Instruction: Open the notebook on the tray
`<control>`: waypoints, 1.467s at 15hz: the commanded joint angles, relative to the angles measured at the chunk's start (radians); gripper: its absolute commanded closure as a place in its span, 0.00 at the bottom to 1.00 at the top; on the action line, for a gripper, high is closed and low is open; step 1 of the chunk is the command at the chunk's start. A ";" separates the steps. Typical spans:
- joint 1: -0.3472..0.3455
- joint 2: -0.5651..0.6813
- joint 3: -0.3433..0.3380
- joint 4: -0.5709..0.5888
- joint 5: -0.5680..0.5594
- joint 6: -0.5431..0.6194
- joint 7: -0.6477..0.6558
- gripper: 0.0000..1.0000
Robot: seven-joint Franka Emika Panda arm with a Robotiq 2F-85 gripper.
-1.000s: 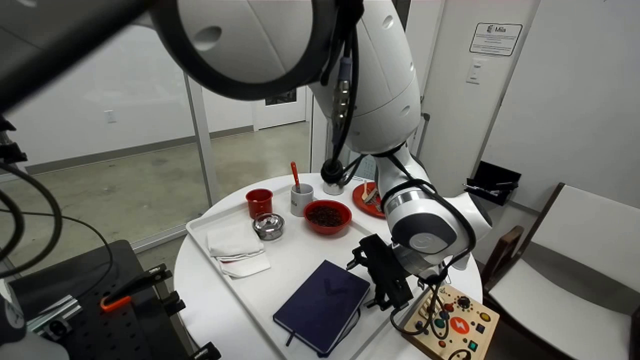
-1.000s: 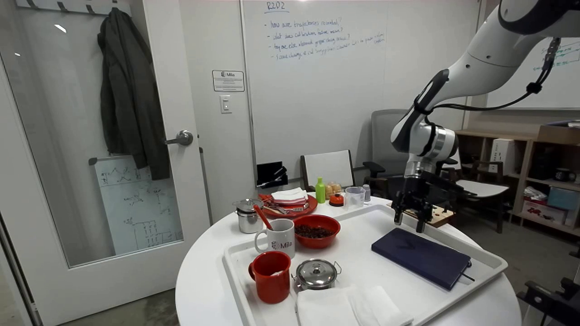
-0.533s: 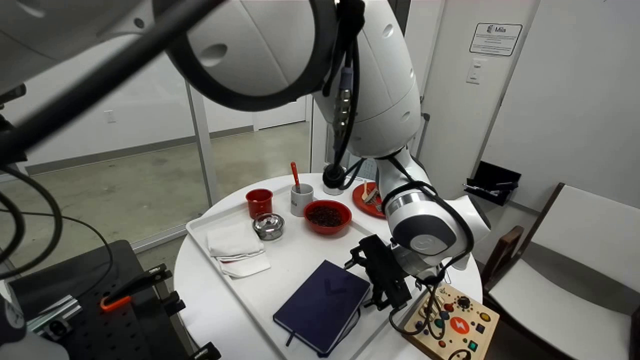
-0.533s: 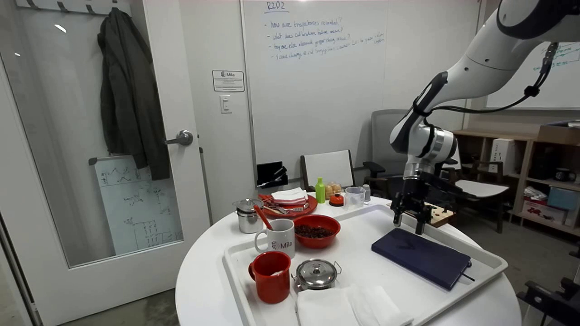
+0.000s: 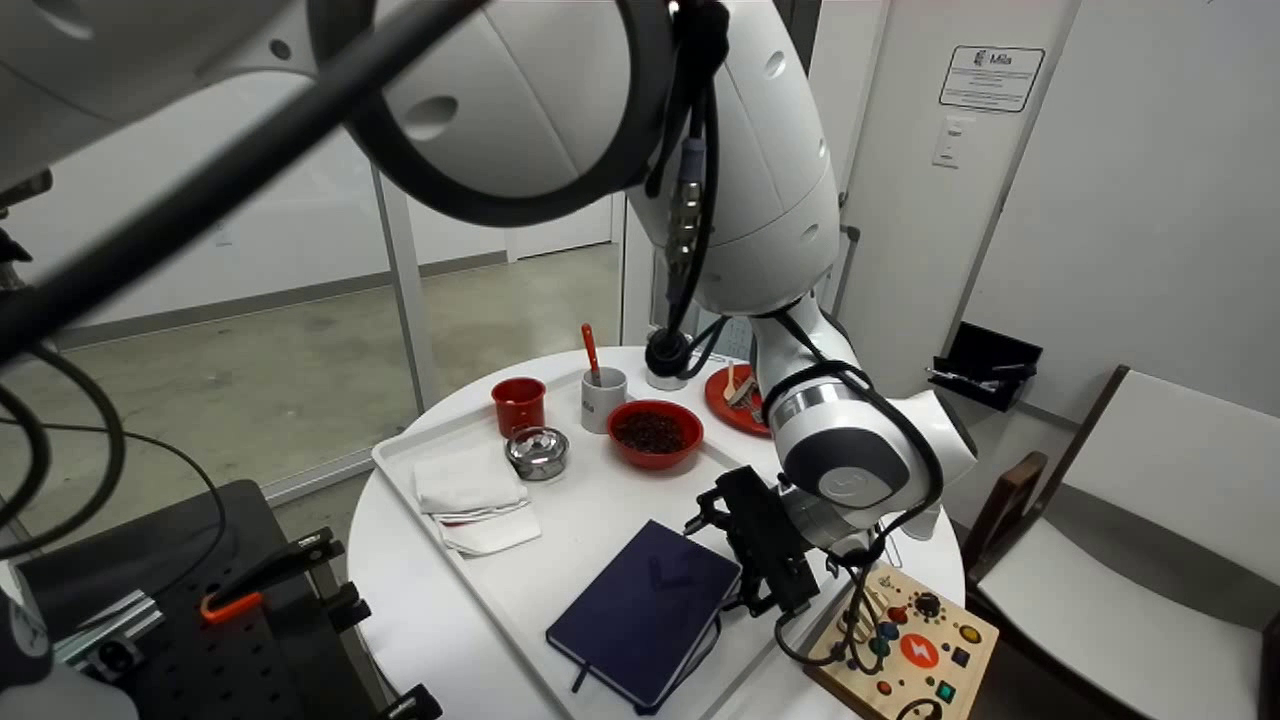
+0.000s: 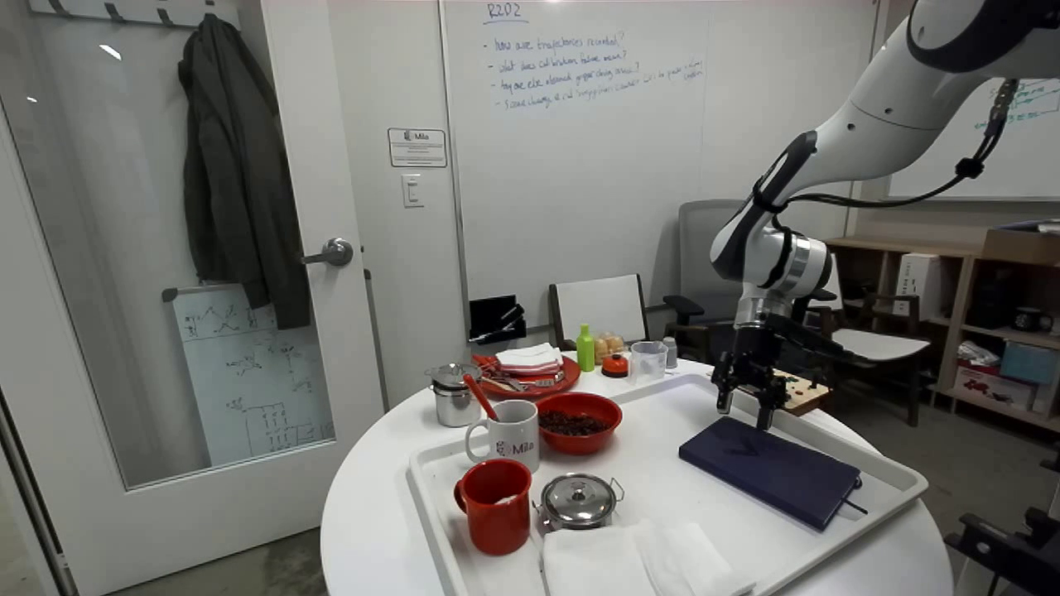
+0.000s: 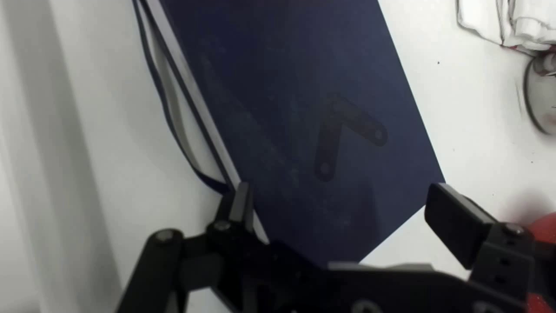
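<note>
Hanging wide, holding nothing, by one end of the closed notebook (image 5: 645, 610) flat on the tray (image 5: 590, 515), jaws may skid it whole or snag its loose band (image 7: 167, 111) if they push the page edge (image 7: 196, 93) instead of lifting the top cover (image 7: 278, 87).

Soft light; wrist-view blur, perhaps

In an exterior view, the notebook (image 6: 770, 472) lies on the tray (image 6: 650, 459), right of the pot (image 6: 579, 502).
</note>
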 commanded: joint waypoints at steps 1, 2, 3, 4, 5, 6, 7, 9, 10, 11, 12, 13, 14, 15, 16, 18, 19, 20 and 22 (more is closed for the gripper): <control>-0.008 0.022 0.011 0.039 -0.011 -0.034 0.006 0.00; -0.008 0.022 0.011 0.039 -0.010 -0.034 0.006 0.00; -0.009 0.022 0.012 0.039 -0.010 -0.035 0.006 0.00; -0.009 0.022 0.012 0.040 -0.010 -0.036 0.005 0.00; -0.009 0.022 0.012 0.040 -0.010 -0.037 0.005 0.00; -0.010 0.022 0.014 0.040 -0.010 -0.040 0.003 0.00; -0.010 0.022 0.014 0.040 -0.010 -0.041 0.003 0.00; -0.009 0.022 0.015 0.039 -0.010 -0.045 0.002 0.00; -0.008 0.022 0.015 0.038 -0.011 -0.047 0.002 0.00; -0.007 0.022 0.016 0.038 -0.011 -0.049 0.001 0.00; -0.007 0.021 0.016 0.038 -0.011 -0.052 0.001 0.00; -0.007 0.021 0.017 0.037 -0.010 -0.055 0.000 0.00; -0.009 0.020 0.020 0.037 -0.009 -0.060 -0.002 0.00; -0.011 0.016 0.022 0.034 -0.006 -0.061 -0.006 0.00; -0.013 0.013 0.024 0.032 -0.004 -0.064 -0.009 0.00; -0.017 0.004 0.029 0.025 -0.001 -0.064 -0.017 0.00; -0.020 0.001 0.032 0.023 0.001 -0.066 -0.023 0.00; -0.022 -0.006 0.035 0.017 0.004 -0.063 -0.028 0.00; -0.026 -0.010 0.039 0.015 0.006 -0.064 -0.038 0.00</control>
